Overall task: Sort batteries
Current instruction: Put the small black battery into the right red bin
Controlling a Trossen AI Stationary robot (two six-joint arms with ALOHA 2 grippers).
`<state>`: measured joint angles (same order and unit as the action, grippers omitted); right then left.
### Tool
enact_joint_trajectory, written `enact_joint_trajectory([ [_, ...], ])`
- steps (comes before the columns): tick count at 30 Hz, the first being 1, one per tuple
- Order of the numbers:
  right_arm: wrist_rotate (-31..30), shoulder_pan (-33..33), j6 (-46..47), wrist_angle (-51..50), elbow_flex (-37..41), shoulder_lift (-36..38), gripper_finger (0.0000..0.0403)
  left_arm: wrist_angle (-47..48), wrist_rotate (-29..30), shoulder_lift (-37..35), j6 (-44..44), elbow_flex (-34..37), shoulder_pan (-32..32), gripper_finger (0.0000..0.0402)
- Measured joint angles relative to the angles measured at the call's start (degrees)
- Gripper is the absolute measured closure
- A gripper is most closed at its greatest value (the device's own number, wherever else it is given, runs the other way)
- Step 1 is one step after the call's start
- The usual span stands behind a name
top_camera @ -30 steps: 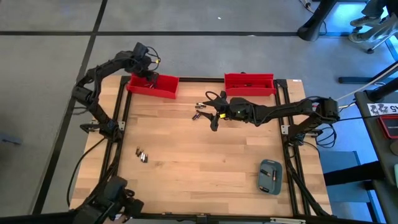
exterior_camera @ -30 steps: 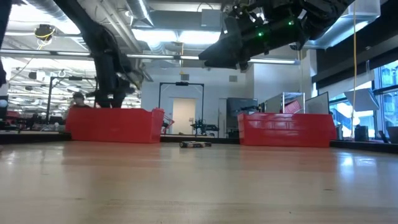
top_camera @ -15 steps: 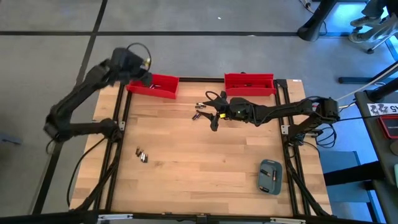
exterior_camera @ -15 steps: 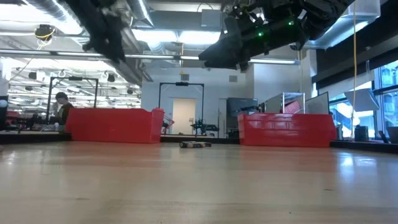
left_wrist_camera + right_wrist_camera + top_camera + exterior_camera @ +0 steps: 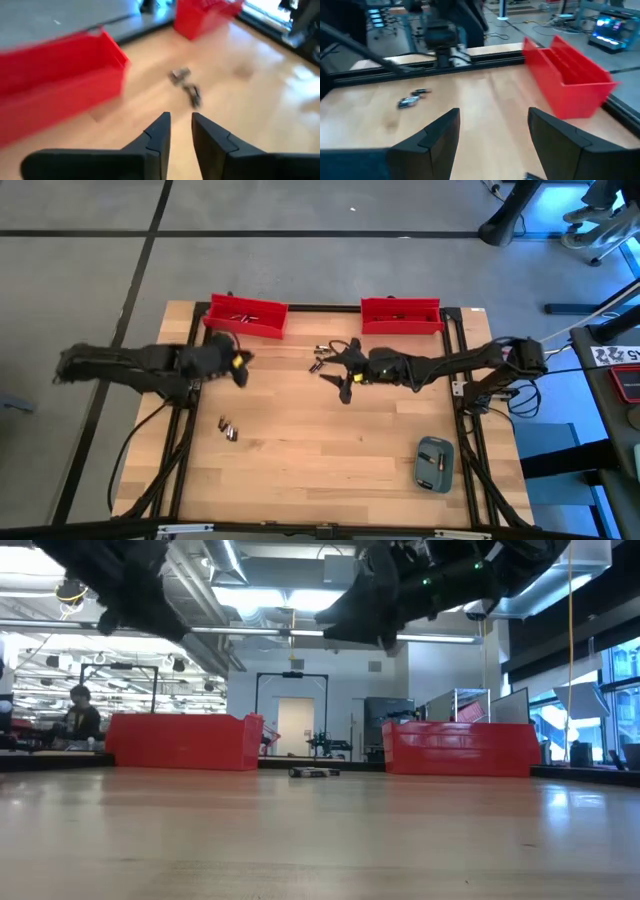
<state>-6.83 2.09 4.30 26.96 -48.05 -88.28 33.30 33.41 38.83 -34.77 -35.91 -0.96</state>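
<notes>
Red plastic marks the far edge of the wooden counter (image 5: 300, 430): the left bin (image 5: 245, 316) and the right bin (image 5: 400, 314). On the left, the left gripper (image 5: 237, 366) has swung away from the left bin, where it hung a second ago, and now hovers well above the counter's left side. Its fingers (image 5: 159, 131) stand narrow, a slim gap between them and nothing held, so a drop-off looks finished and a new pick seems to be starting. A small cluster of batteries (image 5: 229, 429) lies near it toward the near side. Farther right, a second group of batteries (image 5: 320, 358) lies between the bins, just beside the right gripper (image 5: 340, 370), which has eased slightly away from them. Its fingers (image 5: 432, 137) are spread wide and empty. A grey-blue case (image 5: 434, 463) sits at the near right corner.

The left wrist view shows a blurred cluster of batteries (image 5: 185, 86) ahead, which the overhead also shows. The right wrist view shows a pair (image 5: 413, 98) beyond its fingers. The low view catches only a dark speck of cells (image 5: 313, 772) between the bins, and a person (image 5: 80, 715) seated far behind.
</notes>
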Motion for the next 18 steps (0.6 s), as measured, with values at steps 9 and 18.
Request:
enact_joint_trajectory([
  [9, 0.17, -6.10, 1.08, 0.16, 0.00, -6.64, 0.0169, 1.96, 2.94, 8.58, -20.99, 2.68, -17.40, 0.0387],
  [18, 0.07, -5.40, -1.30, 10.42, 0.04, -15.24, 0.0169, 11.32, -14.88, 13.15, -43.27, 2.66, -22.43, 0.0397],
])
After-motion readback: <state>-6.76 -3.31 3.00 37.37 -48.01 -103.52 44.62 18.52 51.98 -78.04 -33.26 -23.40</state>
